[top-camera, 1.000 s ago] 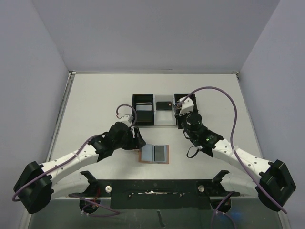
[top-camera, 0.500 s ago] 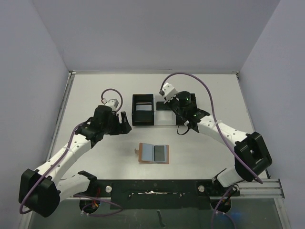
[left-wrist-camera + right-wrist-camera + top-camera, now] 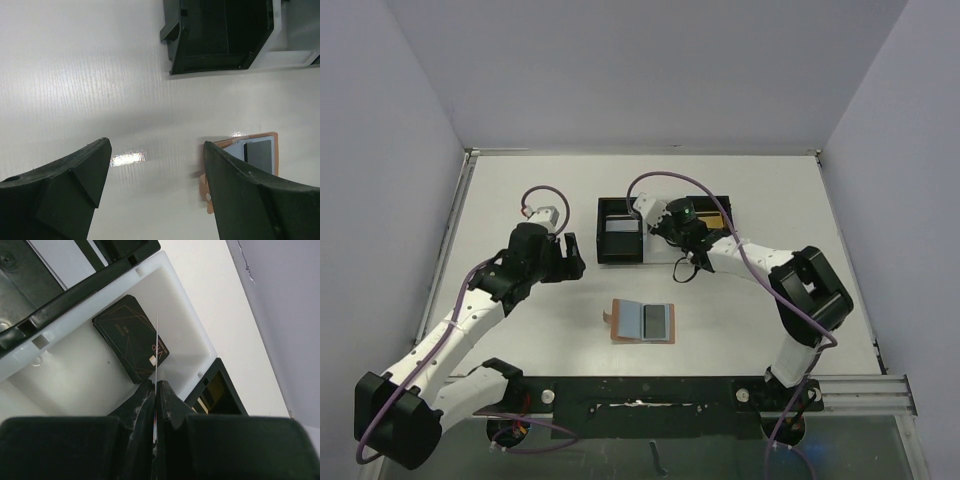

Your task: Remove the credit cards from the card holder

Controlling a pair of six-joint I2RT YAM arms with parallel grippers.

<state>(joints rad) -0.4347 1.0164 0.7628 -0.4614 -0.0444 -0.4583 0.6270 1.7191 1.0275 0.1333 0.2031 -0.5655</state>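
Note:
The tan card holder (image 3: 643, 322) lies open on the table, with blue lining and a dark card (image 3: 657, 320) in its right half. It also shows in the left wrist view (image 3: 250, 150). My right gripper (image 3: 156, 385) is shut on a thin card (image 3: 157, 350) seen edge-on, its colour unclear, above the tray's white middle compartment. A black card (image 3: 131, 340) lies in that compartment. A gold card (image 3: 215, 385) lies in the right compartment and a silver-grey card (image 3: 620, 225) in the left one. My left gripper (image 3: 156, 146) is open and empty, left of the card holder.
The black three-compartment tray (image 3: 603, 245) stands behind the card holder, its white middle wall (image 3: 75, 370) under my right gripper (image 3: 658, 228). My left gripper (image 3: 570, 255) hovers over bare table left of the tray. Grey walls enclose the table.
My right gripper has swung left from the tray's right compartment to over the middle one. My left gripper has drawn back from the card holder, up and to the left.

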